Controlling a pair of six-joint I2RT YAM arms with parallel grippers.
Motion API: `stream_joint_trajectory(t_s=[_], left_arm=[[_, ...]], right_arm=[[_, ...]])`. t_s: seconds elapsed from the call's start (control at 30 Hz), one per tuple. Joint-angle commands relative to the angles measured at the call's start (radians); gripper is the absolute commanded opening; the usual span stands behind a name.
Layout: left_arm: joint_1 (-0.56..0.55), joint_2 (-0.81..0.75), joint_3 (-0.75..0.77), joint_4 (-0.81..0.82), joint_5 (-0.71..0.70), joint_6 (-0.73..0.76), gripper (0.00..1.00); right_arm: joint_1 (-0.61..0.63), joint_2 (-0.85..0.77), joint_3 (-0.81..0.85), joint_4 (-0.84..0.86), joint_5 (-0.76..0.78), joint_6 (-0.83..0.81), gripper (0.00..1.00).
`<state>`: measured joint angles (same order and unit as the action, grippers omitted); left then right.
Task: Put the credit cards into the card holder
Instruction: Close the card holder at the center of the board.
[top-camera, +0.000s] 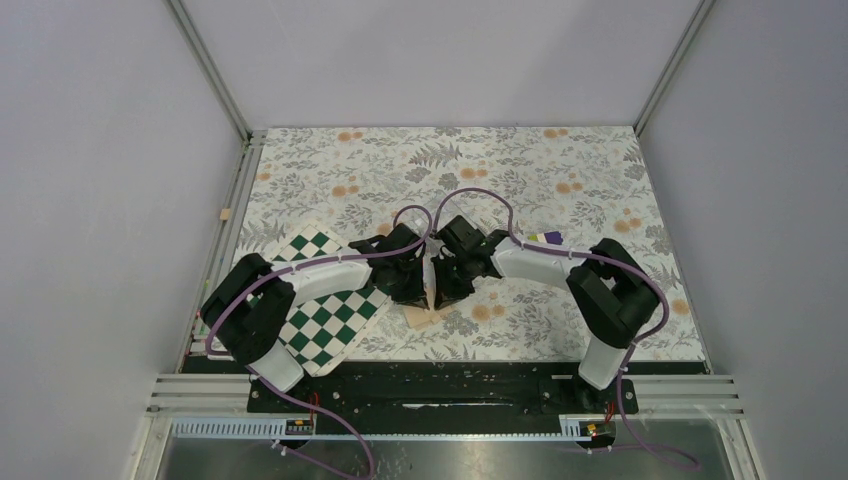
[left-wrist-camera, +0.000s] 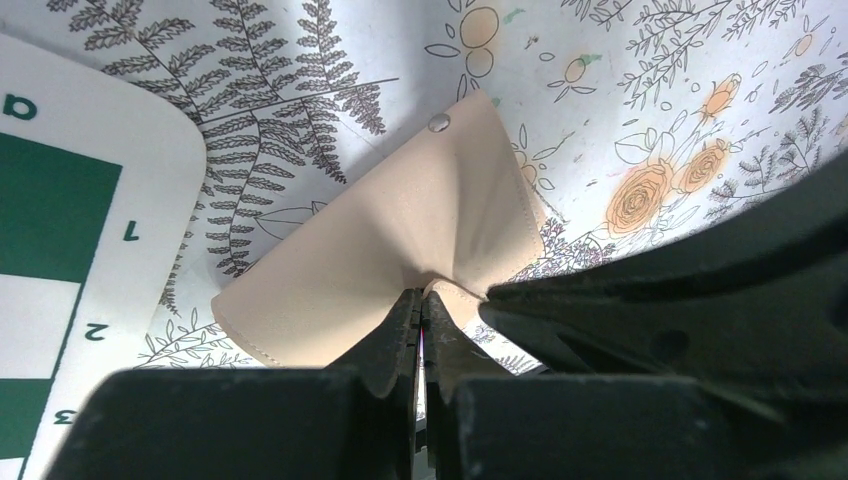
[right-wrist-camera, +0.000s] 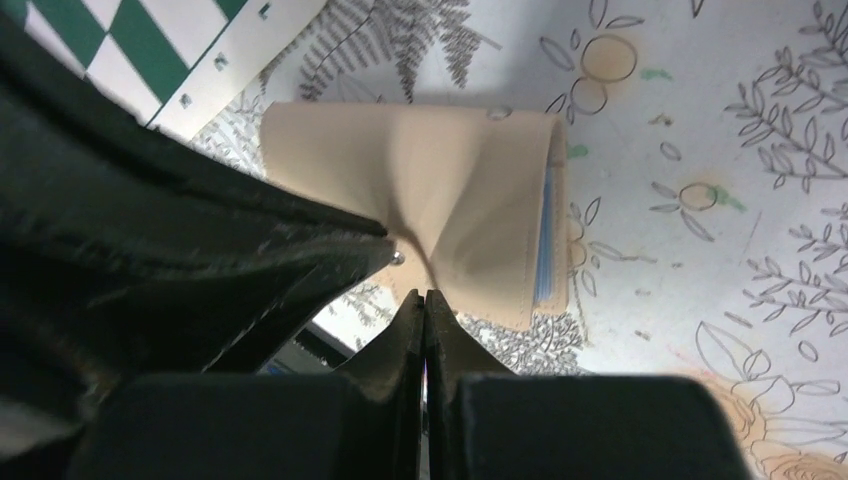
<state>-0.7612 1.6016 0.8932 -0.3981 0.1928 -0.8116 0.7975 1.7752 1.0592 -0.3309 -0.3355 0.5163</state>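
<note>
The card holder (top-camera: 424, 316) is a tan folding wallet lying near the table's front, between both arms. My left gripper (left-wrist-camera: 422, 293) is shut on its tan cover (left-wrist-camera: 400, 220), which creases in towards the fingertips. My right gripper (right-wrist-camera: 425, 294) is shut too, pinching a fold of the same card holder (right-wrist-camera: 470, 180) from the other side. Light blue lining (right-wrist-camera: 544, 250) shows at its right edge. From above, the left gripper (top-camera: 418, 288) and right gripper (top-camera: 445, 284) meet tip to tip over the wallet. The credit cards show in the top view.
A green-and-white chequered board (top-camera: 335, 312) lies under the left arm, its corner close to the wallet (left-wrist-camera: 60, 230). The purple, white and yellow-green credit cards lie by the right forearm. The floral cloth (top-camera: 450, 165) stretches to the back walls.
</note>
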Motion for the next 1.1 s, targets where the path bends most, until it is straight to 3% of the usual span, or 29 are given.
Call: stream_joint_trajectory(t_s=[0.0, 0.4, 0.77, 0.97, 1.07], left_arm=[[0.006, 0.011, -0.010, 0.035, 0.007, 0.009, 0.00], [0.005, 0.019, -0.022, 0.040, 0.013, 0.006, 0.00], [0.006, 0.014, -0.029, 0.022, -0.009, 0.001, 0.00], [0.006, -0.042, 0.033, -0.072, -0.096, 0.030, 0.26], [0.007, -0.079, 0.060, -0.108, -0.134, 0.045, 0.33]], right_arm=[[0.002, -0.086, -0.027, 0.023, -0.045, -0.009, 0.00], [0.013, 0.016, 0.001, 0.067, -0.090, 0.010, 0.00], [0.046, 0.126, 0.004, -0.016, 0.059, 0.006, 0.00], [0.046, 0.113, -0.028, -0.073, 0.135, -0.003, 0.00], [0.046, 0.098, -0.029, -0.079, 0.138, -0.006, 0.00]])
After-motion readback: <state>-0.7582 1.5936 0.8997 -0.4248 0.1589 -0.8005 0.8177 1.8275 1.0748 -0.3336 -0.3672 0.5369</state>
